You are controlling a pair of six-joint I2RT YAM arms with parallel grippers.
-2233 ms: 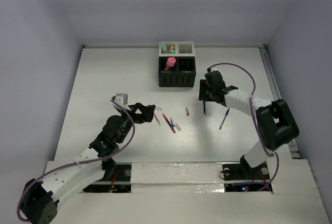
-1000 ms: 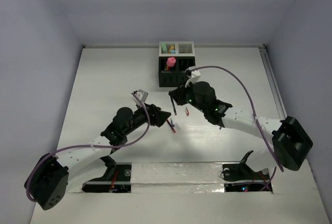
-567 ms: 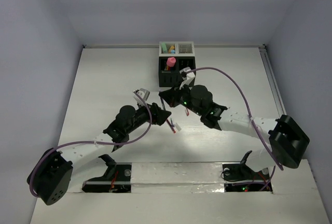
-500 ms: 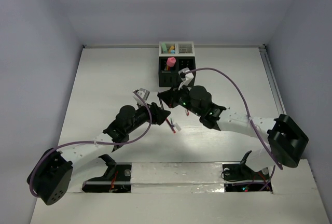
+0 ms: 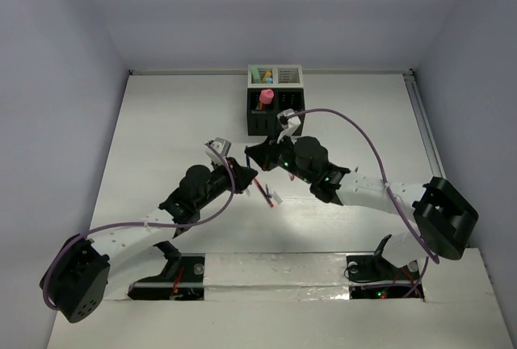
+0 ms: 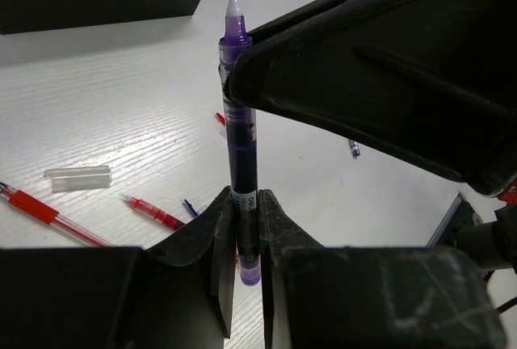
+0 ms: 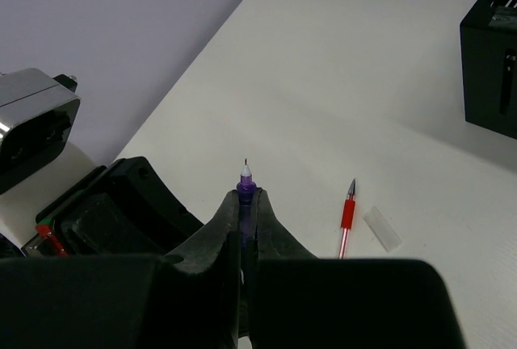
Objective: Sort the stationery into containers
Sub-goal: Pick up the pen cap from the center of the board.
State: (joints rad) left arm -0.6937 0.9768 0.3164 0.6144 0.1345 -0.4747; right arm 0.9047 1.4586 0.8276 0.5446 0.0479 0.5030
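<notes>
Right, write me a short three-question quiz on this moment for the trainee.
1. True or false: the left gripper and the right gripper are both shut on one purple pen.
2. What lies on the table beneath that pen in the left wrist view? A) scissors B) red pens and a clear cap C) a stapler
3. What colour is the marker sticking up from the black container?
Key: 1 true; 2 B; 3 pink.
</notes>
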